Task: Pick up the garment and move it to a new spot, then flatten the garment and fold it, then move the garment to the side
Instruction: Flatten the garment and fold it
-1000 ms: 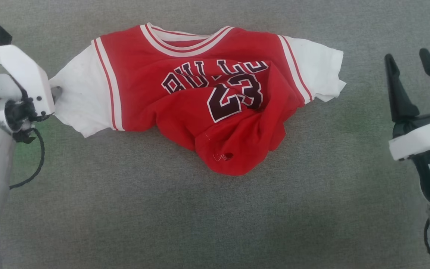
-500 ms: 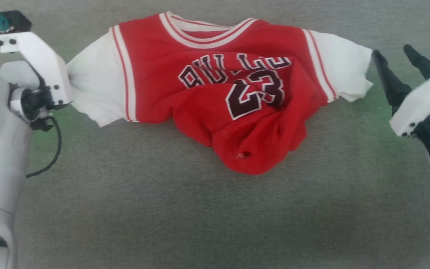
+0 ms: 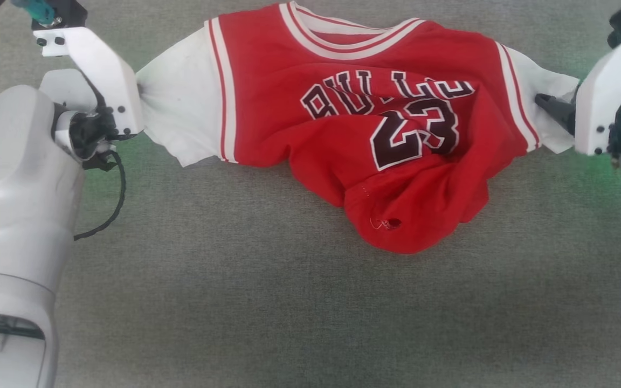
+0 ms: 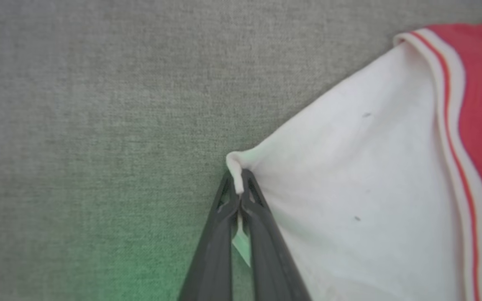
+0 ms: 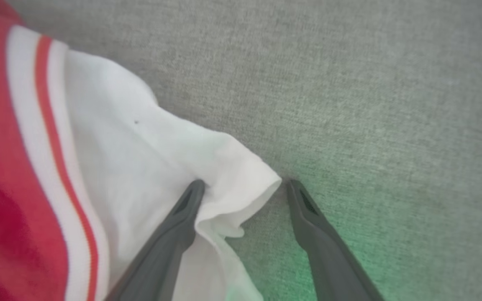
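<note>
The left jaws are clamped shut on the very edge of a white sleeve (image 4: 349, 188). A small pinch of cloth pokes up past the tips of the dark fingers (image 4: 214, 251), and the sleeve is drawn into a taut point there. From that pinch the sleeve widens away from the jaws to its red-and-white striped trim.

The right jaws stand wide open astride the hem corner of the other white sleeve (image 5: 140, 167). One finger (image 5: 170, 234) presses into the cloth. Its partner (image 5: 320, 238) rests on the grey woven surface (image 3: 289, 312) just past the hem edge, so the cloth lies between them but is not pinched. A green glow tints the surface close to both pairs of jaws.

Between the two pairs of jaws lies the red jersey (image 3: 353, 64), spread across the surface with its striped collar on the far side. The body is bunched and rumpled on the near side, nearer the right jaws, creasing the black "BULLS 23" print (image 3: 397, 116). A small dark spot with a loose white thread (image 3: 391, 222) shows near the crumpled hem.
</note>
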{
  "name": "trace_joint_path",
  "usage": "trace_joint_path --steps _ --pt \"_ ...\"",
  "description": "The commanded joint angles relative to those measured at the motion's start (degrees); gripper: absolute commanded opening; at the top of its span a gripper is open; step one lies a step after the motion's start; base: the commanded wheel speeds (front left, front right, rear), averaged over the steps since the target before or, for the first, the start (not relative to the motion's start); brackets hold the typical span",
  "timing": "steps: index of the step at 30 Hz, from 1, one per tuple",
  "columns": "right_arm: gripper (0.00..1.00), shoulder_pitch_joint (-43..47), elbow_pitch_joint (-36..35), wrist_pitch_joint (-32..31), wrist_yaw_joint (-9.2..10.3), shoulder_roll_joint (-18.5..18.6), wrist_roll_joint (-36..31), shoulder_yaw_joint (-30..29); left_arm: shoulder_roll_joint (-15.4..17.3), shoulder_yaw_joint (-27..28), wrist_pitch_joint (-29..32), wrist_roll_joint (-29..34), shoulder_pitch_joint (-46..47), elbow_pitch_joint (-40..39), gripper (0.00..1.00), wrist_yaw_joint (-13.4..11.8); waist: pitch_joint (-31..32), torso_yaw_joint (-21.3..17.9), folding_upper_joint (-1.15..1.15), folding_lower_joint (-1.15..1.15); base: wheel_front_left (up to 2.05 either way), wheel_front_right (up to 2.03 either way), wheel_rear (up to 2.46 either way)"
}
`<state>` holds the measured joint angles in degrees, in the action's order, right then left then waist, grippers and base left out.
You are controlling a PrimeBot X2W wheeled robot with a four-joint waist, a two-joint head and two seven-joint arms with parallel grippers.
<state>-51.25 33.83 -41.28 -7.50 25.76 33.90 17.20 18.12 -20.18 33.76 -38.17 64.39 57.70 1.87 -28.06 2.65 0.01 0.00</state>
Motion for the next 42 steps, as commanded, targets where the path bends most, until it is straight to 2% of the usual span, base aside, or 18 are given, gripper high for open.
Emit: trace_joint_path --steps 1,2,4,8,15,24,33,42 --pt "0.84 3.0 4.4 -3.9 0.02 -1.5 1.1 3.1 -1.4 -0.8 -0.1 0.0 -1.7 1.9 0.0 0.3 -0.2 0.5 -0.01 0.0 0.0 0.0 0.0" --pt "0.0 2.5 5.2 -4.8 0.01 -1.6 1.6 3.7 -1.7 -0.8 -0.2 -0.1 -1.6 2.3 0.0 0.4 -0.2 0.7 -0.01 0.0 0.0 0.0 0.0" --pt "0.0 1.3 6.1 -6.0 0.01 -1.2 2.2 5.0 -2.1 -0.8 -0.8 -0.3 -1.2 3.0 0.0 0.5 -0.1 1.1 -0.01 0.0 0.0 0.0 0.0" --pt "0.0 -2.0 6.0 -4.6 0.01 -0.6 4.6 4.7 -2.2 -0.7 -1.9 -0.6 -0.1 3.6 0.0 1.1 0.9 1.8 -0.01 0.0 0.0 0.0 0.0" --pt "0.0 -4.0 1.4 -1.6 0.01 3.1 9.0 5.8 -0.7 -2.2 -3.3 1.2 2.9 2.7 0.0 2.4 6.2 2.8 -0.01 0.0 0.0 0.0 0.0" --pt "0.0 -5.6 -4.4 0.6 0.03 5.8 12.4 8.2 1.6 -3.6 -1.8 2.0 5.4 -1.6 0.0 3.2 13.8 3.0 -0.01 0.0 0.0 0.0 0.0" --pt "0.0 -10.0 -5.2 4.9 0.03 3.7 13.0 9.1 4.6 -3.9 -0.6 2.2 7.4 -7.2 0.0 3.3 22.1 2.1 -0.01 0.0 0.0 0.0 0.0" --pt "0.0 -13.8 -3.1 5.7 0.03 1.4 12.9 9.5 6.7 -4.0 0.5 2.5 9.1 -12.1 0.0 2.7 27.6 1.1 -0.01 0.0 0.0 0.0 0.0"
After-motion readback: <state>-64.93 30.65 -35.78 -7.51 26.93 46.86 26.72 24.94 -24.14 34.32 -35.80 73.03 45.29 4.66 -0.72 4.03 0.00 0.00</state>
